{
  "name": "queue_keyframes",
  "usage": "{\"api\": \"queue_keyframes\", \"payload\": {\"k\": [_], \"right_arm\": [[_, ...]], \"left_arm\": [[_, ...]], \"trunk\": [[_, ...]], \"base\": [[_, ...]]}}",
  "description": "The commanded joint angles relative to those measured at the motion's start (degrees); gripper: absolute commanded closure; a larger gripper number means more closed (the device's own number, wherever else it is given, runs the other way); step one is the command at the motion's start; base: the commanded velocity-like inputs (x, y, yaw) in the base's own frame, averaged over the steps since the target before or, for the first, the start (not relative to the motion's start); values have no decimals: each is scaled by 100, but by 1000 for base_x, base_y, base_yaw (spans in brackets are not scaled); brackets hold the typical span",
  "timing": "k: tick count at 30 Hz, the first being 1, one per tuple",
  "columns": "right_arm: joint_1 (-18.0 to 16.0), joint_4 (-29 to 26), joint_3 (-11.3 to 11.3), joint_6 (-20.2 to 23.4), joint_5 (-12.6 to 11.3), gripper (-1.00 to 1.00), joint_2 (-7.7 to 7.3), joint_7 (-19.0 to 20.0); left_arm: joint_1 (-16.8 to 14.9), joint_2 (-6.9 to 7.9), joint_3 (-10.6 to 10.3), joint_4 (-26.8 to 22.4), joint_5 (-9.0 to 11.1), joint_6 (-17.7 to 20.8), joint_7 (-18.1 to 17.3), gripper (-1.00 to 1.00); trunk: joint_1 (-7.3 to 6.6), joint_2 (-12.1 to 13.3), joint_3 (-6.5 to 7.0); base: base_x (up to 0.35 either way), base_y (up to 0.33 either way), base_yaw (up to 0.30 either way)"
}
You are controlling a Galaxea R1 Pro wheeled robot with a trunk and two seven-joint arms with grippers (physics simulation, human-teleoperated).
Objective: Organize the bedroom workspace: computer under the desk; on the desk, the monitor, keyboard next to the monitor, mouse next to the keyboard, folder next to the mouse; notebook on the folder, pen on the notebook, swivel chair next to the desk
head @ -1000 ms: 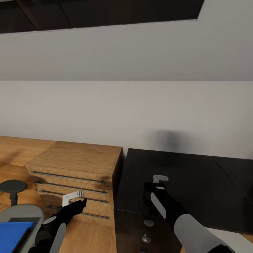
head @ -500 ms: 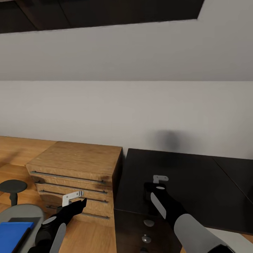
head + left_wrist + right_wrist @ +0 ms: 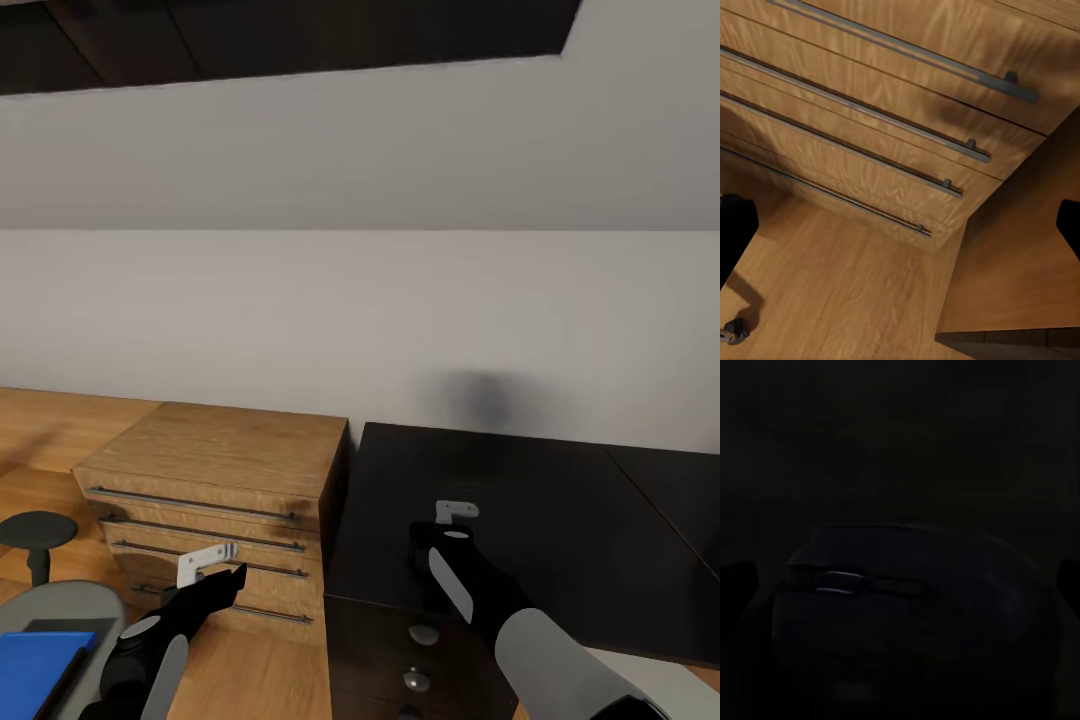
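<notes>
Glossy black desk point(image 3: 520, 520) beside oak dresser point(image 3: 215, 470), pale grey walls, mouse point(image 3: 907, 615) between wide right jaws, left jaws wide.

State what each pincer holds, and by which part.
Left pincer: nothing. Right pincer is spread wide around the mouse over the desk; too dark to tell contact.

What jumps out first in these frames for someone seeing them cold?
The glossy black desk fills the lower right of the head view, with the right gripper over its near edge; the right wrist view shows a dark mouse between its fingers. Left of the desk stands a light oak dresser with long bar handles, the left gripper in front of it. At the bottom left corner, a bright blue folder lies on the grey swivel chair.
</notes>
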Motion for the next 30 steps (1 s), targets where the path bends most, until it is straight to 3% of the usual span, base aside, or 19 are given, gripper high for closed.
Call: {"api": "queue_keyframes", "payload": {"k": [1, 23, 30], "right_arm": [[-5, -9, 37, 25, -48, -100, -5, -50], [-5, -14, 37, 33, -52, -100, -5, -50], [-5, -16, 37, 32, -47, -100, -5, -50]], "left_arm": [[-3, -3, 4, -9, 62, 24, 41, -100], [-2, -13, 3, -29, 66, 20, 41, -100], [-3, -20, -3, -31, 73, 16, 41, -100]], "trunk": [[0, -4, -6], [0, -4, -6], [88, -164, -78]], "base": [[0, 0, 0], [0, 0, 0], [0, 0, 0]]}}
